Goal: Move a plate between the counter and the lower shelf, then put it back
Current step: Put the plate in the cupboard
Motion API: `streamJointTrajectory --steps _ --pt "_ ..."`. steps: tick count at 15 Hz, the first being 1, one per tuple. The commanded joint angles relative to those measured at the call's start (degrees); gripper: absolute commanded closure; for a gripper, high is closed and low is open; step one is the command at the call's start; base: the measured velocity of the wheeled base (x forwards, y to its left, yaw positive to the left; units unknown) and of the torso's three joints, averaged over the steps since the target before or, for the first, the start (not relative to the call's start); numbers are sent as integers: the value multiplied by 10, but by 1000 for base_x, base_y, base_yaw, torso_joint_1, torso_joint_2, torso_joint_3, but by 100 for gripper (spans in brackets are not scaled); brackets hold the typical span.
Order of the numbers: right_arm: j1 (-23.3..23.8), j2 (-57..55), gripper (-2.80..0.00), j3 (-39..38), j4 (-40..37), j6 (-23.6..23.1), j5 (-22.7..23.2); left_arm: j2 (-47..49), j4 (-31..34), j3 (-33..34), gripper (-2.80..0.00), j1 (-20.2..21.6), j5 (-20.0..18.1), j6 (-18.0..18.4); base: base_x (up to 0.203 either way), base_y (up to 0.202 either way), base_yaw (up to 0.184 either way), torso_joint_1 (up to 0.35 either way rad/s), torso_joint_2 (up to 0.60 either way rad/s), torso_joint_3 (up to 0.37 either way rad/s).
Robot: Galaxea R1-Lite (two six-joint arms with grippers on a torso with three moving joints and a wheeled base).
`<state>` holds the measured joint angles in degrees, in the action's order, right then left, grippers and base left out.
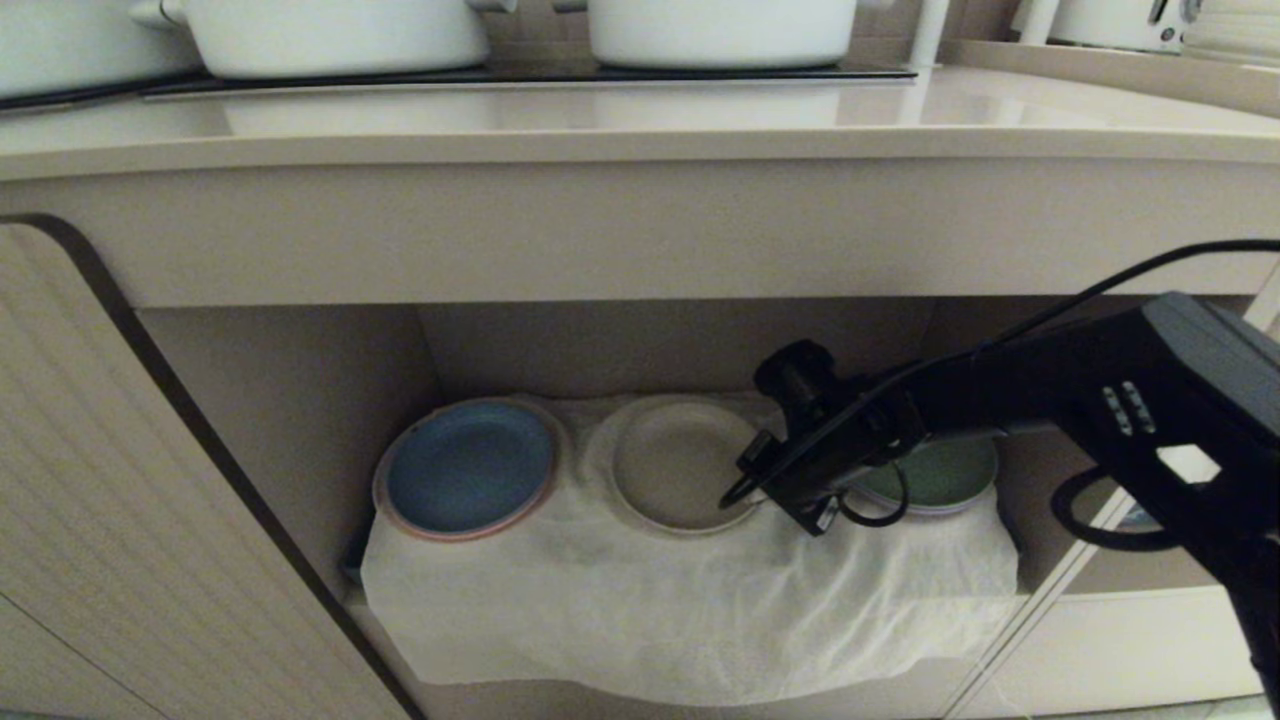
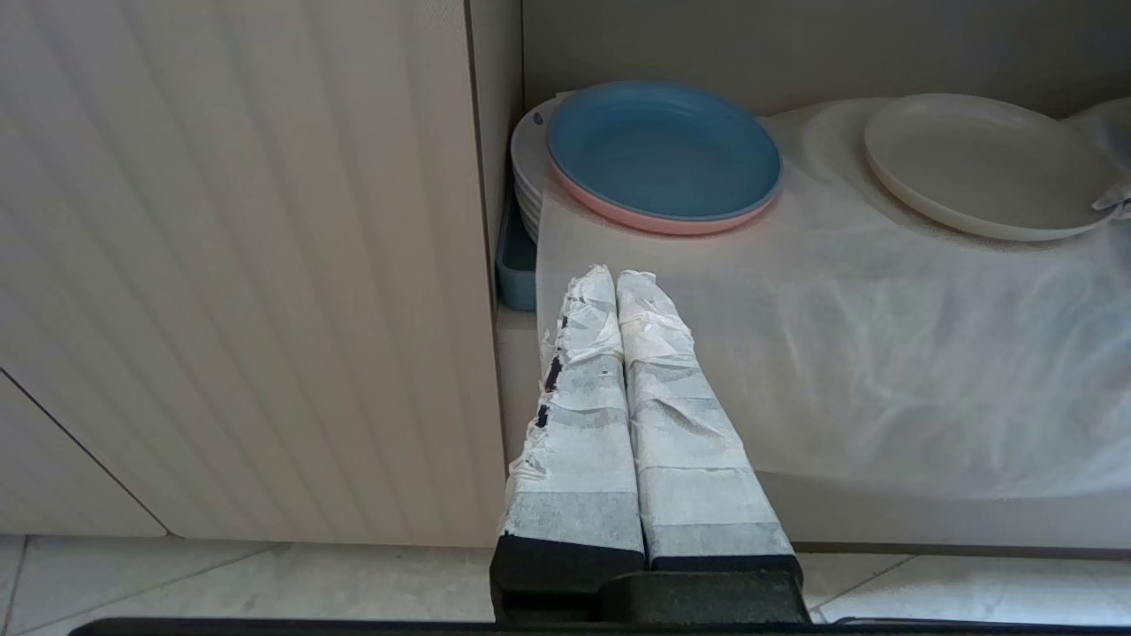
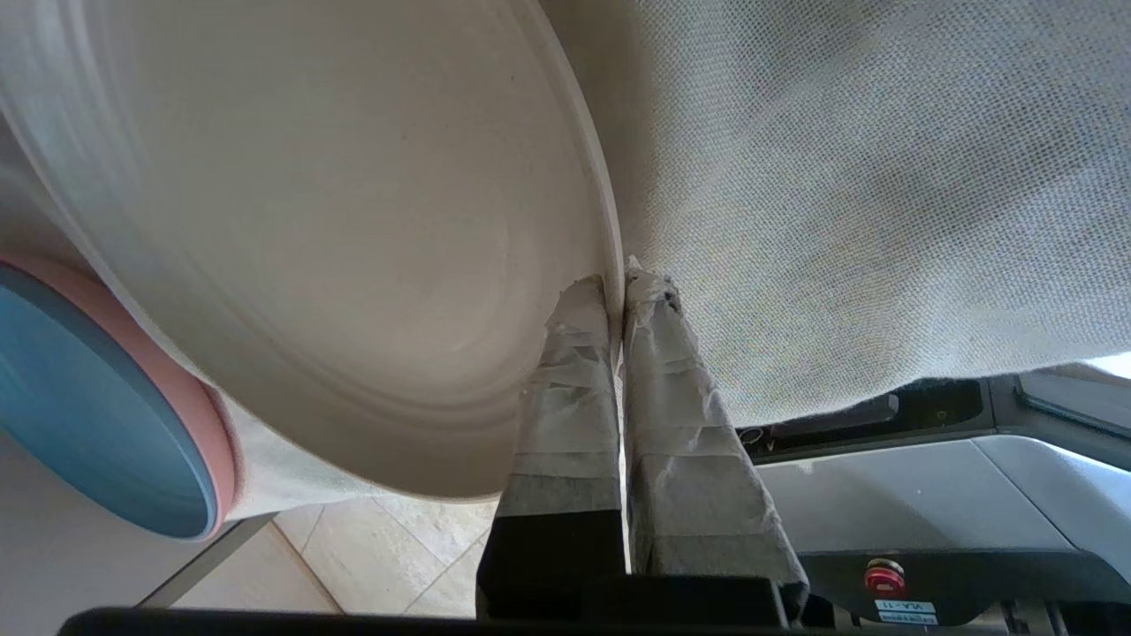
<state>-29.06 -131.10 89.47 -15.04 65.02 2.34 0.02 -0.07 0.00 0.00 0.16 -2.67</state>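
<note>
The cream-beige plate [image 1: 668, 462] lies in the middle of the lower shelf [image 1: 300, 400], on a wrinkled white cloth [image 1: 680, 610]. My right gripper [image 1: 748, 487] reaches into the shelf from the right and is at the plate's right rim. In the right wrist view its taped fingers [image 3: 570, 353] are shut on the rim of the plate [image 3: 309, 221], one finger on each side. The counter [image 1: 600, 120] runs above the shelf. My left gripper [image 2: 616, 278] is shut on nothing and hangs in front of the shelf's left edge, apart from the plate [image 2: 972, 163].
A blue plate [image 1: 468, 468] on a pink one sits left of the cream plate, a green plate [image 1: 945, 472] right of it, behind my arm. White pots [image 1: 330, 35] stand on the hob. A ribbed cabinet door [image 1: 100, 500] stands open at the left.
</note>
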Motion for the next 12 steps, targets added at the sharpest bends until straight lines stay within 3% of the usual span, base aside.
streamJointTrajectory --steps 1,12 --pt "0 1 0 0 -1 4 0 0 0 0 0 0 0 -1 0 0 0 0 0 0" --pt "0 -1 0 1 -2 4 0 0 0 0 0 0 0 -1 0 0 0 0 0 0"
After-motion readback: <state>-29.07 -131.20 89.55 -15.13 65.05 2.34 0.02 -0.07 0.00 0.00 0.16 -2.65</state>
